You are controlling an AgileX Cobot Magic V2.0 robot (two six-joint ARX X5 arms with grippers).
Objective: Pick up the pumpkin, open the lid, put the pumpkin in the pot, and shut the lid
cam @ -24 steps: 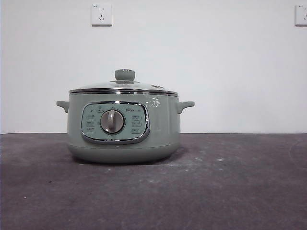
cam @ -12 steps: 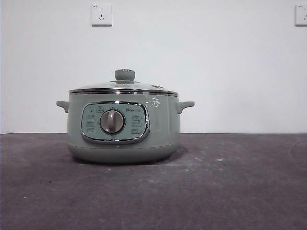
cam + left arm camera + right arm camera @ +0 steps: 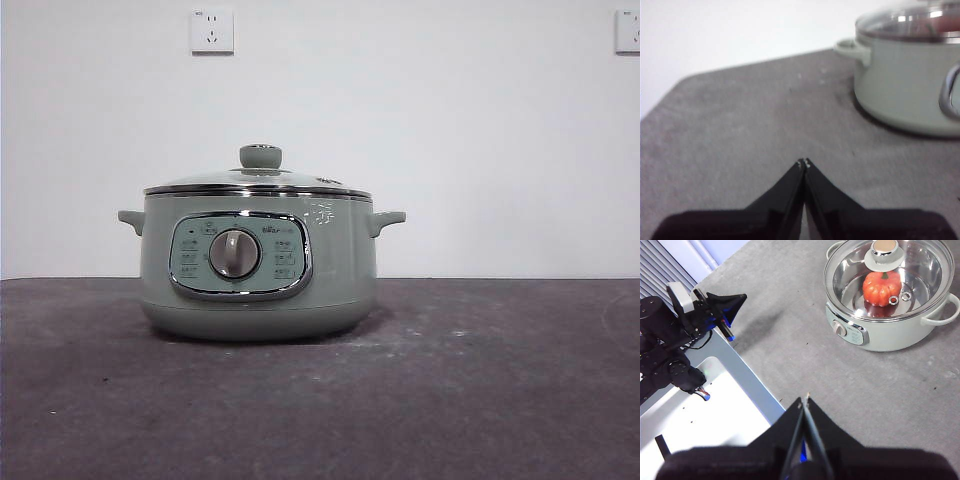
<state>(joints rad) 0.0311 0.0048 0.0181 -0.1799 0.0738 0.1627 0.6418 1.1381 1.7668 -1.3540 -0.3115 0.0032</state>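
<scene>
Left gripper [image 3: 803, 162] pinched closed, empty, low over bare table [image 3: 740, 130] near its edge, pot [image 3: 905, 75] well apart. Right gripper [image 3: 805, 399] closed too, high above. Pumpkin [image 3: 881, 287] inside pot under seated lid [image 3: 258, 178]; wall sockets [image 3: 211, 30] behind

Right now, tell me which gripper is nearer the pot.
Left. The left gripper sits low over the table, well apart from the pot; the right gripper hangs higher and farther off.
</scene>
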